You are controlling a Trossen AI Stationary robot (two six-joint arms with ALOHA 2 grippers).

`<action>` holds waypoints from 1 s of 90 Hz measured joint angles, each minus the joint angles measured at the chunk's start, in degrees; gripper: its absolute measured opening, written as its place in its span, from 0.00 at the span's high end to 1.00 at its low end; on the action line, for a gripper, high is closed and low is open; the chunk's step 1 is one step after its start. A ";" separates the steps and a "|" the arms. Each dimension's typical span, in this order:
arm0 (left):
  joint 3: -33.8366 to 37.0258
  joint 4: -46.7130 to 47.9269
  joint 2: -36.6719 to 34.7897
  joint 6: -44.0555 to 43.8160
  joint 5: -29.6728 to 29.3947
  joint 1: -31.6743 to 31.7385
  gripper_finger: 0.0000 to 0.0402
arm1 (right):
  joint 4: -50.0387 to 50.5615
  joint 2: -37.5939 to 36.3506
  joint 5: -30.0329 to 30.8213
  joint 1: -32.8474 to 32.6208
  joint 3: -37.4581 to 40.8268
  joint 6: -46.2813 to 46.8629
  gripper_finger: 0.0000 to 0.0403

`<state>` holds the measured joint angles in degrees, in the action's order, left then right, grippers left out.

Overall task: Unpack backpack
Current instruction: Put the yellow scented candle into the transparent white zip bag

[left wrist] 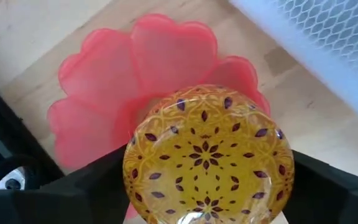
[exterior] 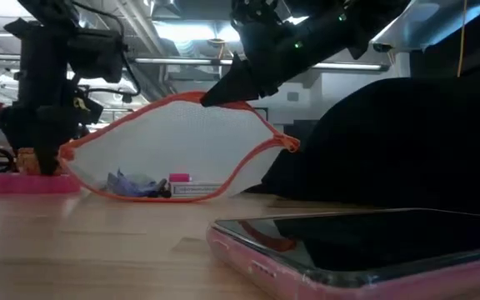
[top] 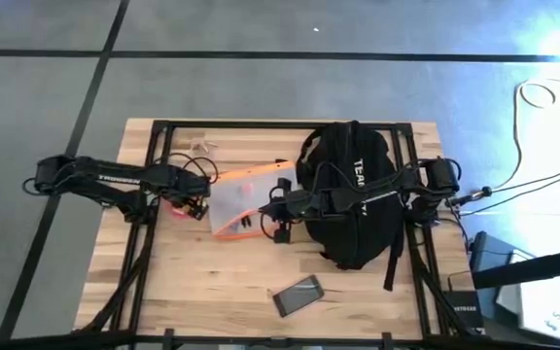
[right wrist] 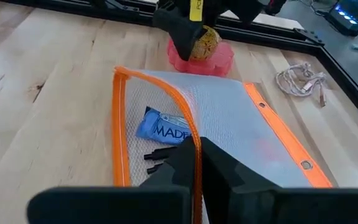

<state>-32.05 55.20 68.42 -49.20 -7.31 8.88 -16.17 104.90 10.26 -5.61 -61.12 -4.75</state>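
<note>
On the table's right lies the rounded black backpack [top: 353,194], white-lettered.

A white mesh pouch [exterior: 173,150] trimmed in orange lies flat on the wooden table [exterior: 82,250], its upper rim pinched by the right gripper [exterior: 223,90] reaching down from the upper right, with small items, one pink, lying inside along its bottom. To its right rises the dark bulk of the backpack [exterior: 407,150], and nearest the camera lies a phone [exterior: 365,250] in a pink case, screen up. At far left the left gripper [exterior: 36,158] sits low over a pink dish [exterior: 23,183], with a yellow patterned object between its fingers.
</note>
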 joint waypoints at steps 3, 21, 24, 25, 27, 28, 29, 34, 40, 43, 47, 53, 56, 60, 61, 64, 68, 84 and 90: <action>-0.05 -0.37 -0.24 0.26 0.03 0.00 0.22 | 0.00 -0.02 0.00 0.00 0.00 0.00 1.00; -1.21 -1.43 -0.68 1.80 -0.12 -0.02 0.22 | 0.04 -0.01 -0.02 0.00 0.00 0.11 1.00; -1.27 -1.51 -0.68 1.79 -0.33 -0.03 0.22 | 0.12 0.00 -0.03 0.00 0.00 0.29 1.00; -1.27 -1.53 -0.68 1.77 -0.40 -0.04 0.22 | 0.14 -0.02 -0.04 0.00 0.00 0.30 1.00; -1.27 -1.54 -0.68 1.74 -0.50 -0.04 0.22 | 0.14 0.00 -0.05 0.00 0.00 0.33 1.00; -1.27 -1.52 -0.68 1.73 -0.51 -0.04 0.22 | 0.16 0.00 -0.06 0.00 0.00 0.33 1.00; -1.27 -1.51 -0.68 1.72 -0.51 -0.03 0.22 | 0.16 0.00 -0.11 0.00 0.00 0.33 1.00; -1.27 -1.46 -0.68 1.71 -0.57 -0.02 0.22 | 0.19 0.00 -0.28 0.00 0.00 0.33 1.00; -1.27 -1.46 -0.69 1.71 -0.91 -0.04 0.22 | 0.19 -0.01 -0.42 0.00 0.00 0.35 1.00; -1.29 -1.48 -0.70 1.69 -1.26 -0.04 0.22 | 0.20 0.00 -0.43 0.00 0.00 0.38 1.00; -1.29 -1.51 -0.70 1.69 -1.62 -0.02 0.24 | 0.18 -0.02 -0.44 0.00 0.00 0.44 1.00; -1.31 -1.50 -0.70 1.68 -1.96 -0.04 0.28 | 0.18 -0.02 -0.44 0.00 0.00 0.46 1.00; -1.32 -1.48 -0.72 1.69 -2.08 -0.04 0.31 | 0.20 -0.02 -0.44 0.00 0.00 0.46 1.00; -1.33 -1.46 -0.72 1.76 -2.06 -0.02 0.31 | 0.20 0.00 -0.44 0.00 0.00 0.46 1.00; -1.33 -1.46 -0.72 1.80 -2.05 -0.02 0.31 | 0.18 0.00 -0.44 0.00 0.00 0.46 1.00; -1.33 -1.46 -0.72 1.82 -2.04 -0.02 0.31 | 0.20 0.00 -0.44 0.00 0.00 0.46 1.00; -1.33 -1.46 -0.72 1.78 -2.04 -0.02 0.31 | 0.19 0.00 -0.44 0.00 0.00 0.46 1.00; -1.33 -1.46 -0.72 1.82 -2.04 -0.02 0.30 | 0.18 0.00 -0.44 0.00 0.00 0.46 1.00; -1.38 -1.44 -0.72 1.82 -1.97 -0.02 0.29 | 0.18 0.00 -0.44 0.00 0.00 0.46 1.00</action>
<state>-33.43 53.76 67.70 -47.37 -9.28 8.86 -15.99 104.90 9.82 -5.61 -61.12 -4.29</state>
